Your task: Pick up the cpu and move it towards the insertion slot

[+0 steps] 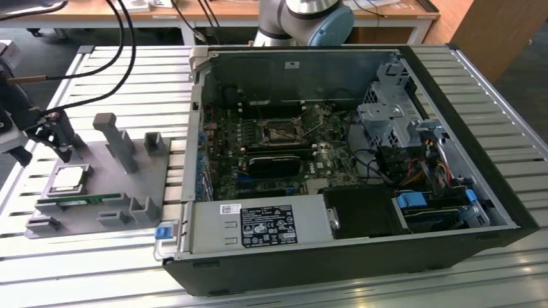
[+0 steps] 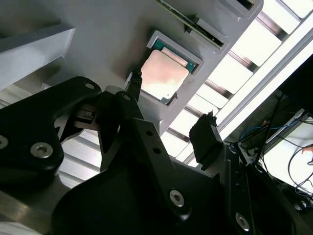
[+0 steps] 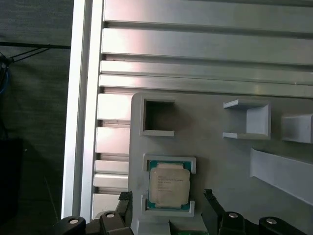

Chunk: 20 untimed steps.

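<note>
Approach looks like the step in hand; the claw (image 2: 170, 105) hangs spread wide, gripping nothing; the cpu (image 3: 168, 186) lies just beneath it, roughly between the two fingertips, seated in a grey tray (image 3: 220, 161) pocket and apparently untouched; the insertion slot (image 1: 281, 131) sits well apart from the claw, inside the open case (image 1: 479, 192); a clean grip likely calls for fingers lowered squarely beside the chip's edges.

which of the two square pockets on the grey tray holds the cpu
The near pocket, right by the end effector, holds the cpu; the far pocket is an empty square.
</note>
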Tool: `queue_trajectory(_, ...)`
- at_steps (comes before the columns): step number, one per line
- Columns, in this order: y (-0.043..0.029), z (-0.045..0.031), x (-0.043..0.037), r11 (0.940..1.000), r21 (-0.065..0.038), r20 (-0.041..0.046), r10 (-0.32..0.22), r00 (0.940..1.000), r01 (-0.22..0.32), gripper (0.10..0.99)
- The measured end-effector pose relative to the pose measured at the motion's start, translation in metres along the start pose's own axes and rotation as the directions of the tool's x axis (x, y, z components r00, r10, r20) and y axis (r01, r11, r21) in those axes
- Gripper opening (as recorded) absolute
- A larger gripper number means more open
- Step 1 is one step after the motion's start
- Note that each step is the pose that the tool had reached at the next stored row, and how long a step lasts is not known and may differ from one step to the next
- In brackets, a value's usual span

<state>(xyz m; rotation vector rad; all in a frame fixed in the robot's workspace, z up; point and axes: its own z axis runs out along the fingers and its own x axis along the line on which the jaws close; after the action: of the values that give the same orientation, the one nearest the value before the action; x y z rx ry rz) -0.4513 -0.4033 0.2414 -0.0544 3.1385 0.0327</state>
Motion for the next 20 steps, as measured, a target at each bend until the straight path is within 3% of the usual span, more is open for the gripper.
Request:
queue_trajectory(5,-0.0001,0.0059,-0.0002,1.0,0.0,0.0,0.0,1.0,0.0,0.671)
queue_trajectory(20,-0.0003,0.0144,0.0001,1.0,0.0,0.0,0.0,1.0,0.0,0.671)
